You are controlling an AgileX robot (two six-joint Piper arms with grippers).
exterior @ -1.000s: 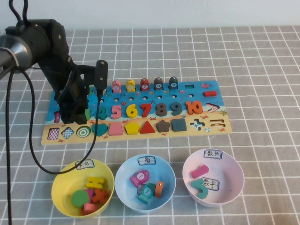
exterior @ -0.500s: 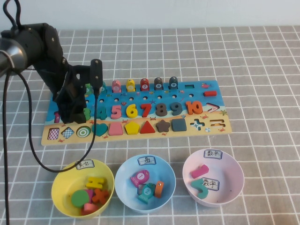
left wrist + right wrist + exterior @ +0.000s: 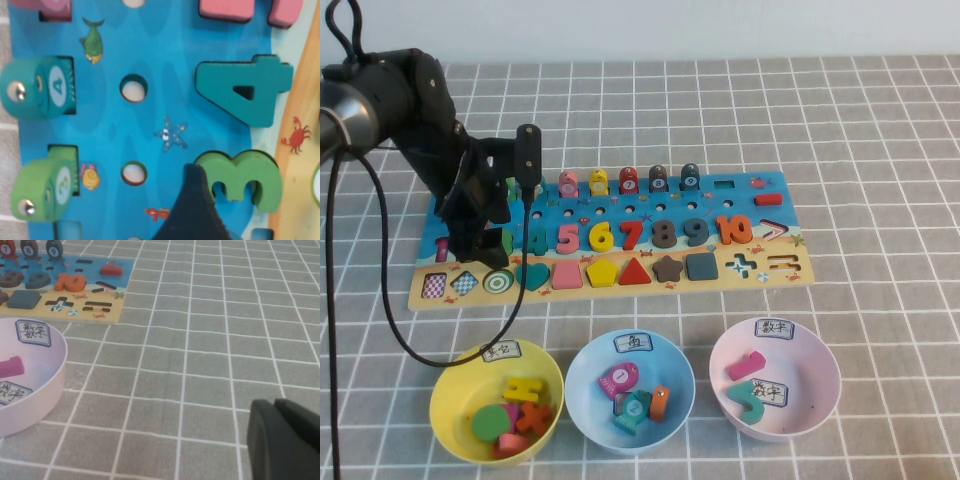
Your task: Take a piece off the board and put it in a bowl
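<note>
The surface (image 3: 880,130) is covered by a grey cloth with a white grid; a pale wall runs behind it. On it lies the long rectangular wooden puzzle board (image 3: 760,215), blue above and tan below, with three bowls in front of it.

The small chunky bright-green wooden numeral "3" (image 3: 242,177) sits in its recess near the left end of the board, next to the teal wooden numeral "4" (image 3: 245,90). In the high view the left arm hides it.

I have the left gripper (image 3: 485,230) directly over that end of the board. One dark finger (image 3: 192,212) touches or overlaps the edge of the "3" in the left wrist view; the other finger is out of frame. I read the jaws as spread wide and holding nothing, though the view is too partial to be certain.

Handling judgement: the "3" is rigid, light and painted smooth, so it may slip under a shallow pinch. I would take it across its two flat outer sides, seated low, and lift straight up to clear the recess without tilting.

The destination, the pale pink round plastic bowl (image 3: 820,400) with white paper labels, stands well apart, in front of the board's right end.

The right gripper (image 3: 282,440) rests low over bare cloth near the pink bowl; its jaws are shut on nothing.
</note>
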